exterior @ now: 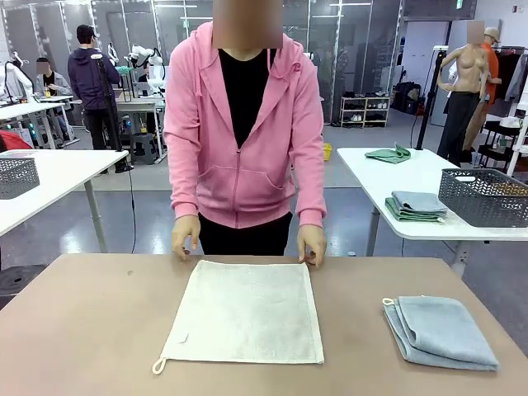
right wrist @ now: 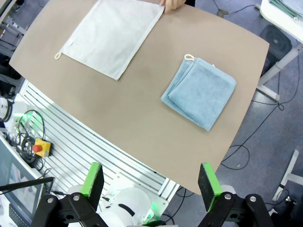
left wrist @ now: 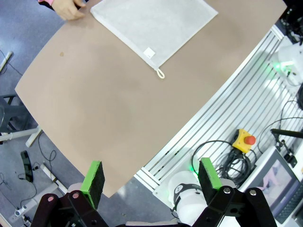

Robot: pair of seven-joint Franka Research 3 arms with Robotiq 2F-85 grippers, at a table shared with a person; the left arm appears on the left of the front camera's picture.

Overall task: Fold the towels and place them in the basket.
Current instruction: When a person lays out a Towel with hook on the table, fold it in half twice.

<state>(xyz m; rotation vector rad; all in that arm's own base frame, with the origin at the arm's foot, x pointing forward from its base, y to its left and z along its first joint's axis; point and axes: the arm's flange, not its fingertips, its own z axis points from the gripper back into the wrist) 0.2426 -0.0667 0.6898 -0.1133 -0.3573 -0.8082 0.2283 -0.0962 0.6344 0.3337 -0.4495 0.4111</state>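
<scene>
Cream towel (exterior: 243, 312) spread flat — blue towel (exterior: 440, 331) folded nearby.

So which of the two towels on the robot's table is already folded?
The light blue towel, on the robot's right: it lies in stacked layers, while the cream towel is spread flat.

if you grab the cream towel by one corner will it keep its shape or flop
The cream towel lies flat in one thin layer, so it would likely droop from a pinched corner. Its soft, textured weave looks light and probably not slippery. Pushed across the table, it would likely bunch rather than slide whole.
</scene>
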